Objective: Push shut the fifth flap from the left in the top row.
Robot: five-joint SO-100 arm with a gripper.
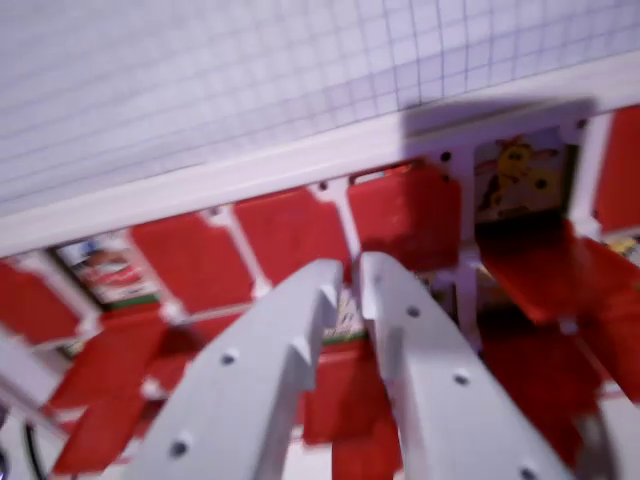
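Observation:
A white board (250,170) with rows of red flaps runs slantwise across the blurred wrist view. In its top row, three flaps (290,230) in the middle stand shut. Right of them is an open window showing a yellow animal picture (520,180), with its red flap (540,270) hanging down below it. Another open window with a picture (105,268) shows toward the wrist view's left. My gripper (352,268) reaches in from below with its white fingers (400,330) nearly together and nothing between them. Its tips are over the row beneath the shut flaps, left of the yellow picture.
Beyond the board's far edge lies a pale mat with a grid pattern (300,70). More red flaps (110,370) fill the lower rows on both sides of the gripper, and some of them stand tilted open. A further red flap (620,170) shows at the right edge.

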